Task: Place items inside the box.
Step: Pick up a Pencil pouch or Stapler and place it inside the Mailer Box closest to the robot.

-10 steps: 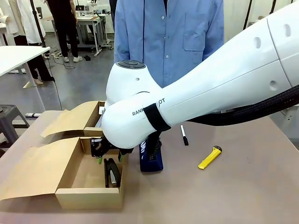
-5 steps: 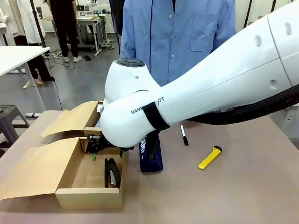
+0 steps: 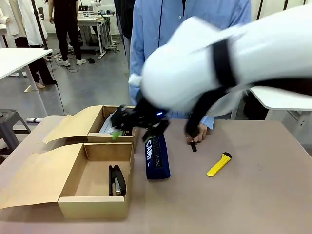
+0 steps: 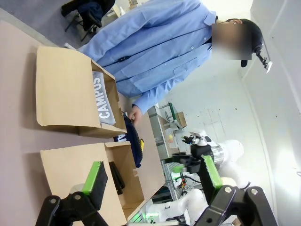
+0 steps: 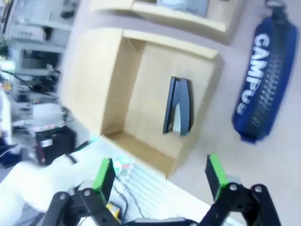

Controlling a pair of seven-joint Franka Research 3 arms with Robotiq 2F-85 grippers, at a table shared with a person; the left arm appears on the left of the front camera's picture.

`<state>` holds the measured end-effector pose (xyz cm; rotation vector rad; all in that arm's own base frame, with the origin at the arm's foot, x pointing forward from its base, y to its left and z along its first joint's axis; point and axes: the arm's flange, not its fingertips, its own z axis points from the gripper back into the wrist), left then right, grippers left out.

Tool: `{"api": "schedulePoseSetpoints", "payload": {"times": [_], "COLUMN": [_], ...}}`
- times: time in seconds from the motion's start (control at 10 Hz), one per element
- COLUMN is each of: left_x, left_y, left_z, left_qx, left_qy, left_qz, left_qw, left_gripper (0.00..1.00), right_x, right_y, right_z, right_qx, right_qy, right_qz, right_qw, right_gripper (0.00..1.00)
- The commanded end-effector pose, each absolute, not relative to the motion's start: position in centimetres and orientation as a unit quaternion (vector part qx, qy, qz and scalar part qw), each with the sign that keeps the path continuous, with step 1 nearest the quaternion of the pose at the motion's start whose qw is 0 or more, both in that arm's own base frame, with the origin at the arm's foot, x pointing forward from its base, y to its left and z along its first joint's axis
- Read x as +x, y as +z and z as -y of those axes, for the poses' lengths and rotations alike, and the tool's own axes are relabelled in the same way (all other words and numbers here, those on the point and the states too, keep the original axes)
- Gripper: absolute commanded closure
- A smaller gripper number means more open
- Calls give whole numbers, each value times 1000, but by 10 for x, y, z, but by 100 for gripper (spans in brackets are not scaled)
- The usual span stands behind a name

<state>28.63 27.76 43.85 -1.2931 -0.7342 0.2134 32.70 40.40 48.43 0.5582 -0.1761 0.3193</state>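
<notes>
Your right pincer (image 5: 160, 164) hangs wide open and empty above the open brown cardboard box (image 3: 95, 204), where the black stapler (image 3: 117, 180) lies near the right wall. The navy zip pencil case (image 3: 157, 157) lies just outside that wall on the worktop (image 3: 253, 204); bare room lies right of the yellow utility knife (image 3: 219, 164). Your left pincer (image 4: 152, 164) gapes empty too.

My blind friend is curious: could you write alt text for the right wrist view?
An open claw points down at a cardboard box holding a black stapler. A navy pencil case lies beside the box.
</notes>
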Motion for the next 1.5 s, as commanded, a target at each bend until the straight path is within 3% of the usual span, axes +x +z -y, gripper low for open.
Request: {"api": "schedulePoseSetpoints", "payload": {"times": [0.0,0.2,0.4,0.6,0.7,0.9,1.0,1.2,1.3,1.4], "left_x": [288,288,288,288,288,288,288,288,288,288], "left_y": [439,439,439,439,439,439,439,439,439,439], "left_z": [-276,-276,-276,-276,-276,-276,-276,-276,-276,-276], "left_qx": [-591,-591,-591,-591,-591,-591,-591,-591,-591,-591], "left_qy": [89,89,89,89,89,89,89,89,89,89], "left_qz": [346,346,346,346,346,346,346,346,346,346], "left_qw": [724,724,724,724,724,724,724,724,724,724], "left_gripper": [0,0,0,0,0,0,0,0,0,0], "right_x": [275,243,215,201,200,199,202,208,214,251], "right_y": [518,525,503,457,428,366,318,278,276,375], "right_z": [-272,-156,-66,19,42,61,67,51,38,130], "right_qx": [320,335,368,465,463,525,595,618,610,615], "right_qy": [134,-63,-135,-125,-129,-15,21,46,55,21], "right_qz": [88,166,193,169,132,76,47,31,38,58], "right_qw": [934,925,899,860,867,848,802,784,789,786], "right_gripper": [0,0,0,0,0,0,0,0,0,0]}}
